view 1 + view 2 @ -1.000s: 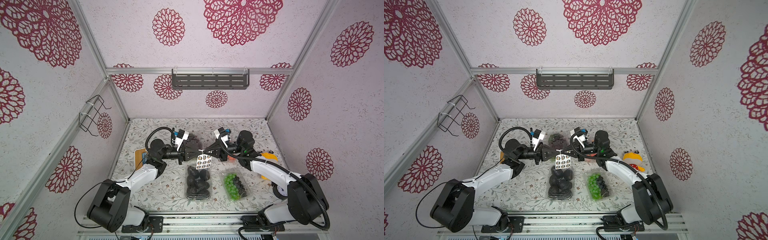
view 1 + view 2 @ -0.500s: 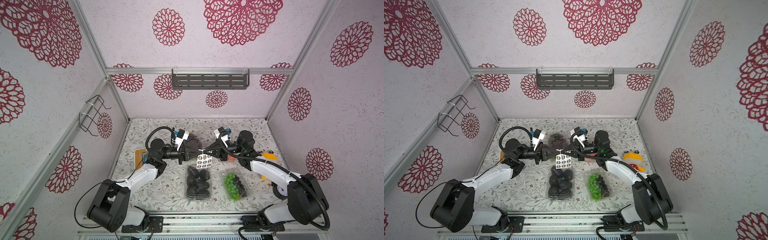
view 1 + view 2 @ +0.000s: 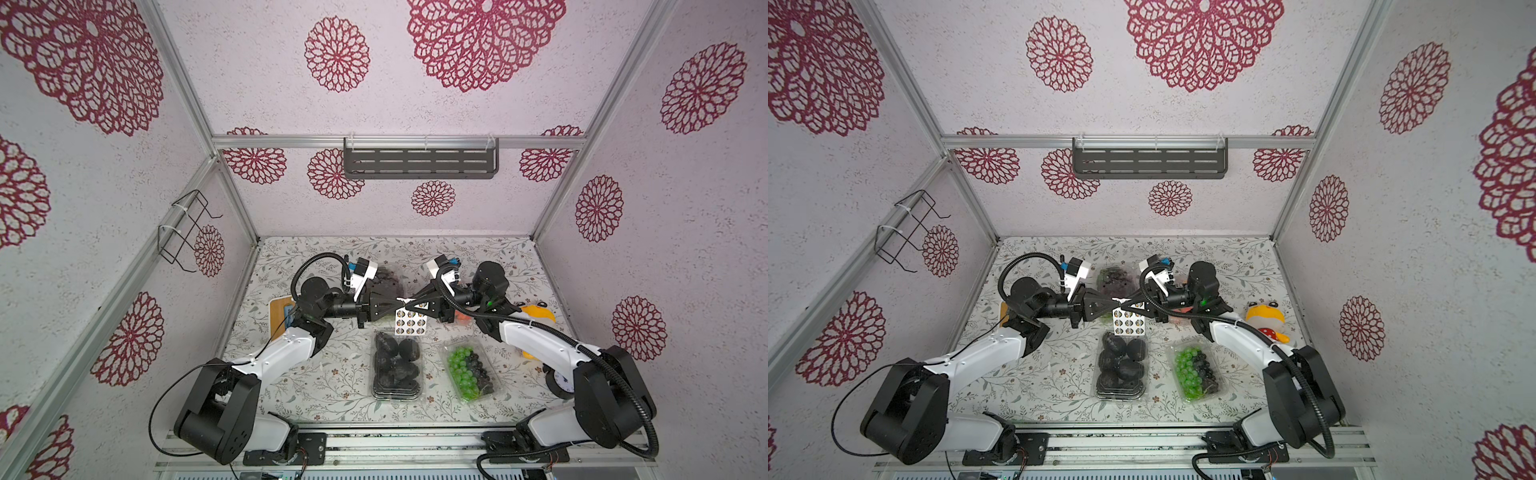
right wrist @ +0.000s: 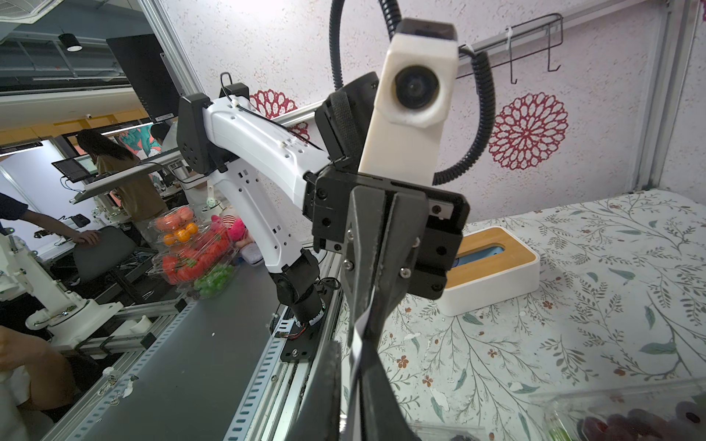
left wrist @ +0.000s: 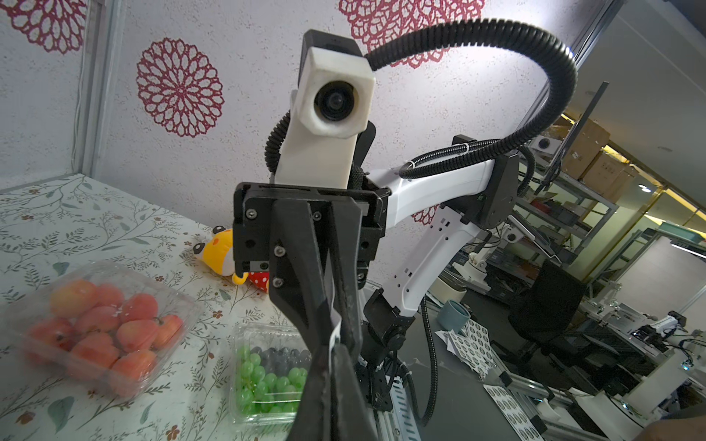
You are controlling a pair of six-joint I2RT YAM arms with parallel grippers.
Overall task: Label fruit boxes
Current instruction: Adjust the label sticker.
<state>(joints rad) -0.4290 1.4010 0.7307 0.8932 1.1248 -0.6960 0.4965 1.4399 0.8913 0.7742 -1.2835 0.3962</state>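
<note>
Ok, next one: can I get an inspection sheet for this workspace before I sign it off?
Surface: floral table, flat.
Job's things: sticker sheet hanging between the grippers; black-fruit box and green-and-black grape box in front; purple grape box and red-orange fruit box behind the arms.
Clutter: white wooden-lidded box; yellow plush toy.
Grippers: left gripper shut on the sheet's top edge; right gripper at that edge, grip unclear.
Cables: black conduit arching over each wrist; thin cable looping beside the left base.
Surroundings: slotted shelf and wire rack on the walls, both bare; people outside.
</note>
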